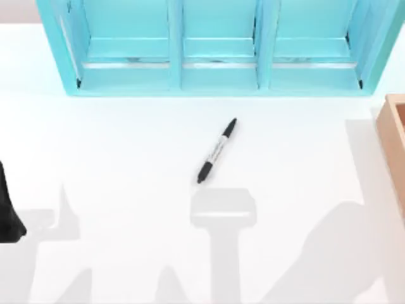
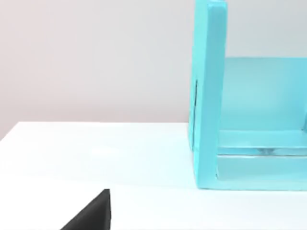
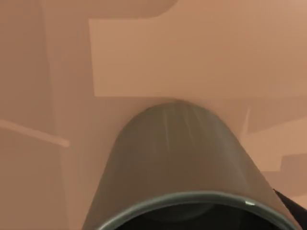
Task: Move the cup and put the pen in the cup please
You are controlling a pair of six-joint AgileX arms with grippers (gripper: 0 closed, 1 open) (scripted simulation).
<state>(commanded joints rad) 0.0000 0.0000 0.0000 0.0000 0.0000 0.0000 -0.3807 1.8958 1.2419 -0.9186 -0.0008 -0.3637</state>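
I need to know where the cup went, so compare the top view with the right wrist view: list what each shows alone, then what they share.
Top view alone: the pen lying flat on the white table, the blue shelf along the far edge, and a dark part of the left arm at the table's left edge.
Right wrist view alone: the cup, seen very close, with brown surfaces behind it.
Shared: probably the brown box at the table's right edge, whose colour matches the brown surfaces behind the cup.

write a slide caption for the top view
Black pen lies diagonally on the white table before a turquoise shelf.
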